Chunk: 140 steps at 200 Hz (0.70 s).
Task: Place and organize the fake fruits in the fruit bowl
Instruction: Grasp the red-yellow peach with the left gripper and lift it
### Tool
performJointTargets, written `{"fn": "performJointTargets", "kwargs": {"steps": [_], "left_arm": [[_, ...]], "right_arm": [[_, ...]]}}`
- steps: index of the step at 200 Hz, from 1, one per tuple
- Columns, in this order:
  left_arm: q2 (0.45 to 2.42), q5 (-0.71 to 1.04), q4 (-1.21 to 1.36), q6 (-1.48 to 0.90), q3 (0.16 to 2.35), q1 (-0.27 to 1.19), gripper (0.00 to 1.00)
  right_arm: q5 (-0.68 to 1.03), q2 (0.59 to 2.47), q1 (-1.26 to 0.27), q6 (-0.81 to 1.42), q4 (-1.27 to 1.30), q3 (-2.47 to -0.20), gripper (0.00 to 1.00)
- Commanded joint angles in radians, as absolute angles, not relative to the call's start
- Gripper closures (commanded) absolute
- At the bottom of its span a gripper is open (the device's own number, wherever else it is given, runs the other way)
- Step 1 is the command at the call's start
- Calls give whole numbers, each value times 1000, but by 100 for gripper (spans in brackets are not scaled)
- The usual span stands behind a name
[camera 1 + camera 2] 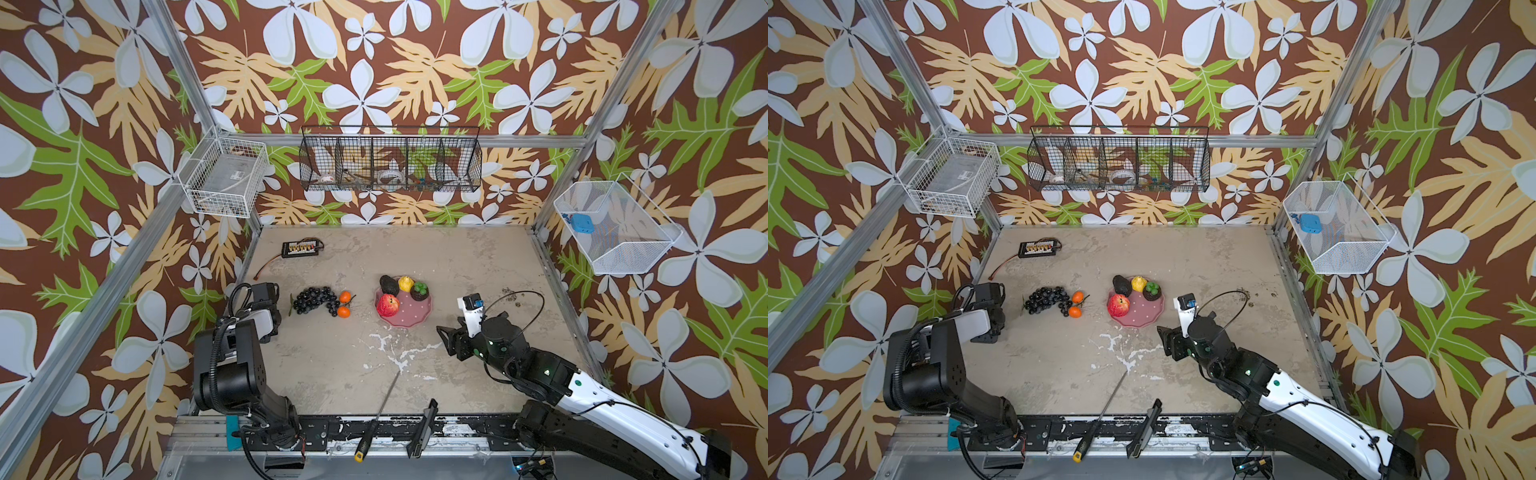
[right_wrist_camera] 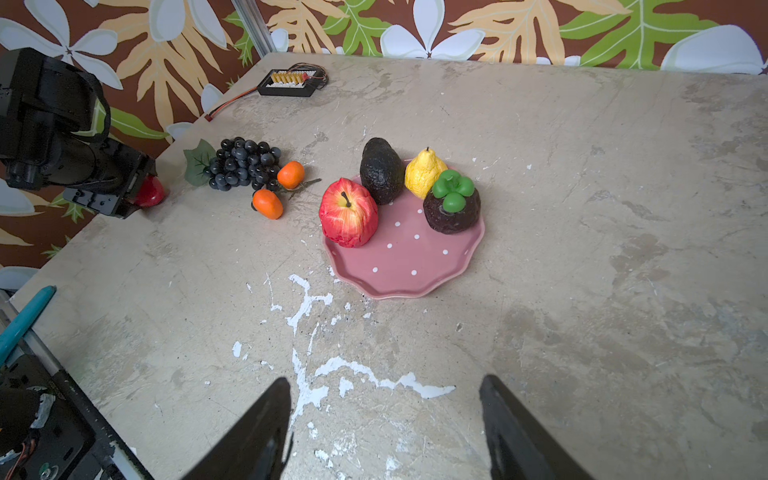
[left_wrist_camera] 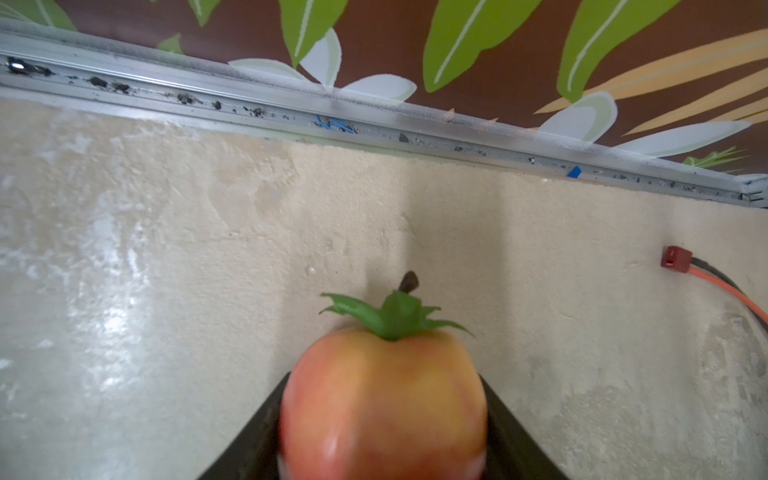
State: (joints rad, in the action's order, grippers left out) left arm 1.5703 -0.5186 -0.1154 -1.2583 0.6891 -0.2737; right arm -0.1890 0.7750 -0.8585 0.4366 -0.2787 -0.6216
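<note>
Left fingers (image 3: 257, 436) pinch the red fruit with the green leafy top on the desk (image 2: 582, 291), right fingers (image 2: 257, 428) gape empty; next it needs lifting over to the bowl (image 2: 399, 291).

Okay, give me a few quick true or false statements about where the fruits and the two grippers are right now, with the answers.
1. The red apple sits in the fruit bowl. True.
2. The grape bunch lies in the fruit bowl. False: it lies on the table, outside the bowl.
3. The right gripper holds an orange. False: its fingers stand apart over bare table with nothing between them.
4. The red fruit with the green leafy top sits between the fingers of the left gripper. True.
5. Both oranges are on the table next to the grape bunch. True.
</note>
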Motion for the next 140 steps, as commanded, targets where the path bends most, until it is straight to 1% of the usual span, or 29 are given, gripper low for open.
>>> {"fn": "performJointTargets", "kwargs": {"steps": [1,15,31,63,87,140], "left_arm": [[1554,-520,-142,-1277,682,-275,39],[1523,-518,-113,-1281,654,-274,41],[1483,-537,-92,-1278,634,-265,45],[1427,-578,-102,-1259,635,-234,47],[1365,-593,-110,-1230,640,-175,47],[1092,-557,-111,-1069,620,-40,46]], "right_arm": [[-202,770,-859,436,-285,-625,29],[-206,766,-859,437,-287,-624,29],[-208,759,-859,439,-290,-623,29],[-206,750,-859,439,-297,-622,29],[-212,751,-859,427,-309,-636,29],[-235,752,-859,421,-328,-659,28]]}}
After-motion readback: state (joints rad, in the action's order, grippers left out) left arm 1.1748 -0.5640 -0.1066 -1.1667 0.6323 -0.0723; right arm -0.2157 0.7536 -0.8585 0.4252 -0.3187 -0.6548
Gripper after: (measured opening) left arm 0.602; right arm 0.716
